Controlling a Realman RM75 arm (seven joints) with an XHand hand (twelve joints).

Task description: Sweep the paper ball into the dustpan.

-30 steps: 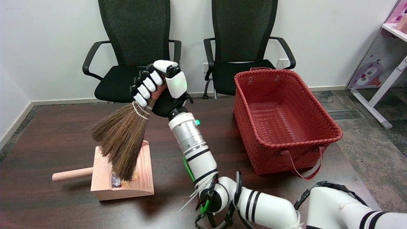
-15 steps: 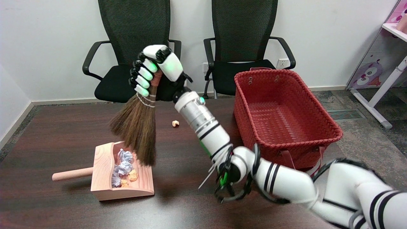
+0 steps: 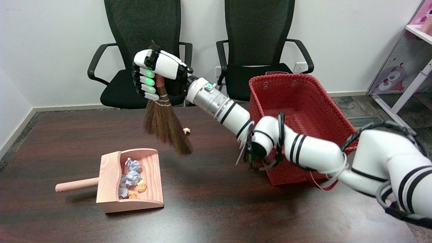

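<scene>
Gripping the broom (image 3: 165,121) by its handle, fingers wrapped tight, the right hand (image 3: 153,74) is hanging it bristles-down just left of a paper scrap (image 3: 185,130); paper balls (image 3: 131,173) are lying inside the dustpan (image 3: 111,175), nearer and leftward

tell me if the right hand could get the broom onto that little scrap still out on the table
Probably yes. The right hand holds the broom in the air with its bristle tips close beside the scrap, and only bare table lies between them; the basket stands off to the side.
</scene>
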